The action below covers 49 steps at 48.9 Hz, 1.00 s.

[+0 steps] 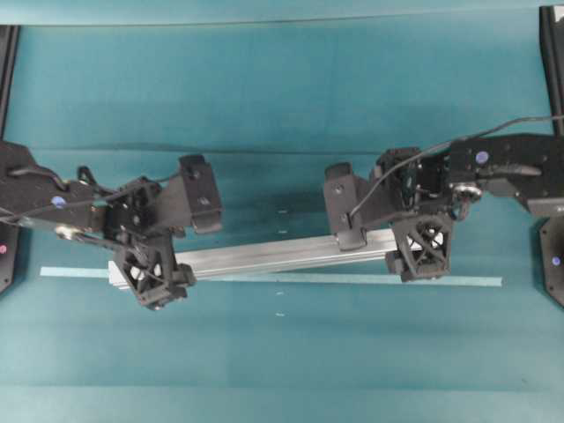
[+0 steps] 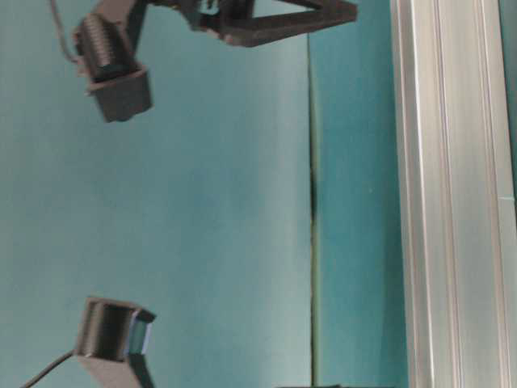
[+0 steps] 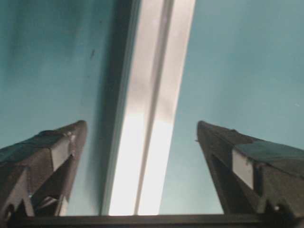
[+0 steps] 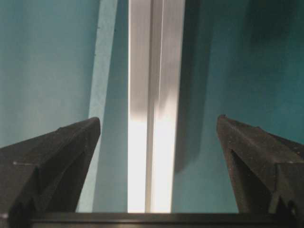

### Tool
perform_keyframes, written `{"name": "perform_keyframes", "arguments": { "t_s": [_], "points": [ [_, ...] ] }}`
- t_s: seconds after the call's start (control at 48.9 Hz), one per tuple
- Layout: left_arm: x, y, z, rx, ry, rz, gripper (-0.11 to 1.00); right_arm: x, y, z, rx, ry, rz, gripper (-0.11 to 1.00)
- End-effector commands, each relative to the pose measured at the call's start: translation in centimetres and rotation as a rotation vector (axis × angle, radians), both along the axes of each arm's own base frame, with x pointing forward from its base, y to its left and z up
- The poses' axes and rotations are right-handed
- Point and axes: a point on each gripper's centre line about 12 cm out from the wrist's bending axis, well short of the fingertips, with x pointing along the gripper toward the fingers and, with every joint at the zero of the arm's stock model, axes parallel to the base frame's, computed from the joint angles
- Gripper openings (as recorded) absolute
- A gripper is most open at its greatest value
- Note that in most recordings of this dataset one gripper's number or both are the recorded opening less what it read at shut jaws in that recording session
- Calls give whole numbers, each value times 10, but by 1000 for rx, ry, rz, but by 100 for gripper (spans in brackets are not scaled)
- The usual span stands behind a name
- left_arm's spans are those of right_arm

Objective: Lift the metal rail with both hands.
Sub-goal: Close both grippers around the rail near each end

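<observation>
Overhead: metal rail [image 1: 282,256] lies on the teal counter [image 1: 264,115] across the middle of the frame, right end slightly higher than the left, just above the pale-blue tape strip [image 1: 352,280]. Left gripper [image 1: 181,242] sits over the rail's left end, right gripper [image 1: 388,233] near its right end. Both spread wide, one finger on each side of the bar. Looks like a straddle ahead of a pinch; neither is clamped on anything.

Table-level: frame is turned sideways. Rail [image 2: 452,194] runs as a grooved silver band down the right edge. Two black finger pieces show upper left and lower left, clear of the rail. Can't tell from here which arm they belong to.

Left wrist: left gripper [image 3: 142,142] fingers stand far apart, rail [image 3: 152,104] passing between them, a bit left of centre, gaps on both sides.

Right wrist: same for the right gripper [image 4: 159,137], jaws wide, rail [image 4: 154,95] roughly centred, tape strip [image 4: 102,71] beside it on the left.

My read: one grip per end so the bar comes up level. Not yet gripped or lifted.
</observation>
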Motion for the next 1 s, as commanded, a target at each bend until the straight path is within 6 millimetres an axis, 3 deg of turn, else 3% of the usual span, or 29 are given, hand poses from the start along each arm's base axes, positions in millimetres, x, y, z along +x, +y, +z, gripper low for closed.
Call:
{"name": "perform_keyframes", "arguments": {
  "t_s": [0.0,0.594,0.982],
  "points": [
    [3,-1,-3,2,-6,-6,99,1,1,-9,-1,-7,1,99],
    [0,3,-53,-1,-1,3,98,-5,0,-55,-17,-29,-15,99],
    [4,1,-54,0,-28,-5,96,-5,0,-57,-14,-20,-25,96]
  ]
}}
